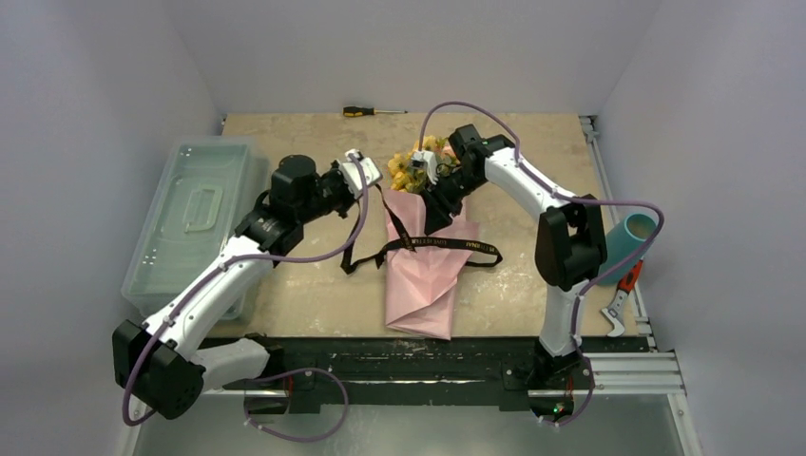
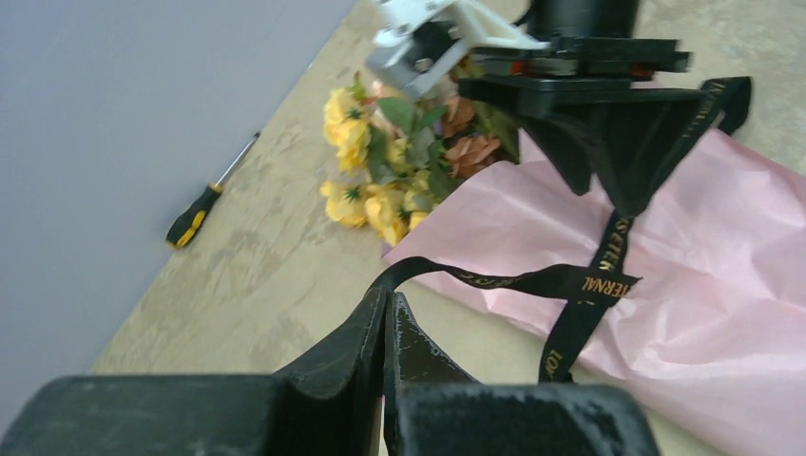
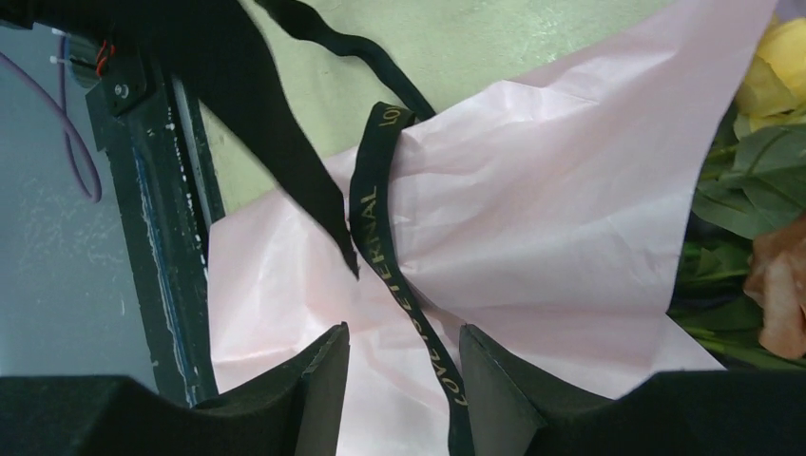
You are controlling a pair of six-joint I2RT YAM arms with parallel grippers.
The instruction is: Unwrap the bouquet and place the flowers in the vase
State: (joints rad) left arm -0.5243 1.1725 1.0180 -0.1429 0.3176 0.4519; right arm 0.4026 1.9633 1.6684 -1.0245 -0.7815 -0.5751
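vase (image 1: 635,237): part hidden behind right arm (image 1: 570,247) | flowers (image 3: 751,190): cut off at right edge, right wrist view | stems: hidden inside pink paper (image 1: 423,275) | ribbon (image 1: 447,244) lettering: too small to read overhead

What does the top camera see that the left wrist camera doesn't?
Only the top camera shows the teal vase, the plastic box and the red-handled wrench. Only the left wrist camera shows, close up, the left gripper pinched shut on the black ribbon. Both show the flowers, the pink paper and the screwdriver.
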